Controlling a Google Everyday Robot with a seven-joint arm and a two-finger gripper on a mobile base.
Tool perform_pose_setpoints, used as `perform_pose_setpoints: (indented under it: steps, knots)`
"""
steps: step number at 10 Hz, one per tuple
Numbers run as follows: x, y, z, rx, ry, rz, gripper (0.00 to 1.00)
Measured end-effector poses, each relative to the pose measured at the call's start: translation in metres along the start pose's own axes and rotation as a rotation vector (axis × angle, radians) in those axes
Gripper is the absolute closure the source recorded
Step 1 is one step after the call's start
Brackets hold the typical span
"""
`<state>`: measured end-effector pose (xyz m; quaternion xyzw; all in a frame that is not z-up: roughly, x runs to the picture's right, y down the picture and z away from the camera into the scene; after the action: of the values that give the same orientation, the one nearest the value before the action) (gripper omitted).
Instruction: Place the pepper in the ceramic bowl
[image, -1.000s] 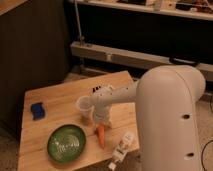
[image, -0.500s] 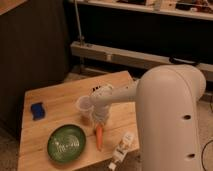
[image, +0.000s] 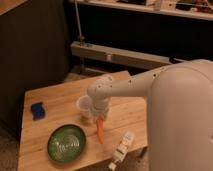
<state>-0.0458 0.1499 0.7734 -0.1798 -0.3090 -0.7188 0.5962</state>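
Note:
The pepper (image: 100, 131) is a slim orange vegetable hanging point-down from my gripper (image: 100, 119), which is shut on its top end. It hangs just above the wooden table (image: 125, 112), to the right of the ceramic bowl (image: 66, 142). The bowl is dark green, round and shallow, with pale markings in its centre, and sits near the table's front left. The gripper is to the right of the bowl's rim and slightly behind it, not over the bowl. My white arm (image: 130, 87) reaches in from the right.
A small white cup (image: 83, 106) stands just left of the gripper, behind the bowl. A white bottle (image: 121, 148) lies at the table's front edge on the right. A blue block (image: 37, 110) sits at the far left. My large white body (image: 182, 120) fills the right side.
The gripper with the pepper has risen; the pepper sits higher than a second ago. Bowl, cup, bottle and blue block have not moved.

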Motion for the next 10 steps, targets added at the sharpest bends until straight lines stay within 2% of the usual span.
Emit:
perform_pose_setpoints:
  steps: [2, 4, 5, 7, 8, 9, 10]
  knots:
    - [0.001, -0.015, -0.044, 0.011, 0.017, -0.034, 1.00]
    - [0.001, -0.048, -0.067, 0.048, 0.017, -0.102, 1.00]
    - [-0.003, -0.076, -0.070, 0.074, 0.009, -0.154, 1.00]
    - [-0.016, -0.123, -0.060, 0.117, -0.003, -0.234, 1.00]
    - [-0.025, -0.152, -0.050, 0.148, -0.011, -0.284, 0.95]
    - [-0.030, -0.173, -0.041, 0.173, -0.019, -0.326, 0.85]
    - [-0.033, -0.186, -0.038, 0.177, -0.021, -0.355, 0.77]
